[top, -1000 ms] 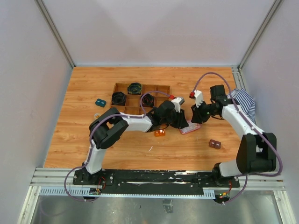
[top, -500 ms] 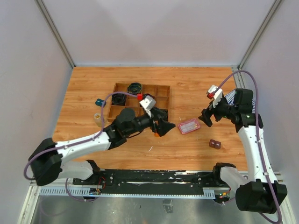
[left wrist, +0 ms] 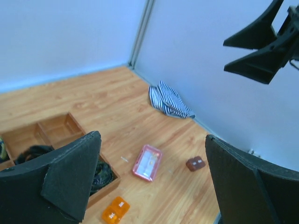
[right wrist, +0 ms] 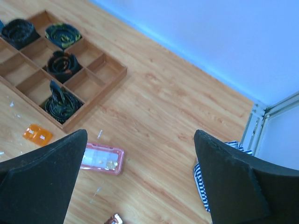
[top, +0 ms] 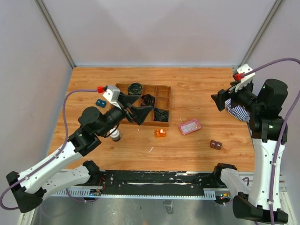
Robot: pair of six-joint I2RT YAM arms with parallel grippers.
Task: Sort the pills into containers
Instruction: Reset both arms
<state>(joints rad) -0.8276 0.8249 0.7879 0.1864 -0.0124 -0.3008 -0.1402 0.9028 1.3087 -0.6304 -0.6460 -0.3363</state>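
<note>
We find both grippers raised off the table, neither carrying anything. The left gripper [top: 136, 108] stands with jaws spread wide over the wooden tray [top: 165, 90] at centre-left of the overhead view. The right gripper [top: 219, 101], likewise spread wide and empty, hangs at the right edge above the striped cloth [top: 237, 112]. The pink box [top: 189, 126] lies flat at centre on bare wood, between the orange block [top: 160, 133] and a small brown item [top: 215, 145], apart from both. A small dark bottle [top: 115, 136] stands at lower left of the tray. Loose pills we cannot make out. We judge no sorting step engaged; the next move draws both grippers further back, still raised and open. Room around the box is open, while the tray's rim and the right wall demand care
</note>
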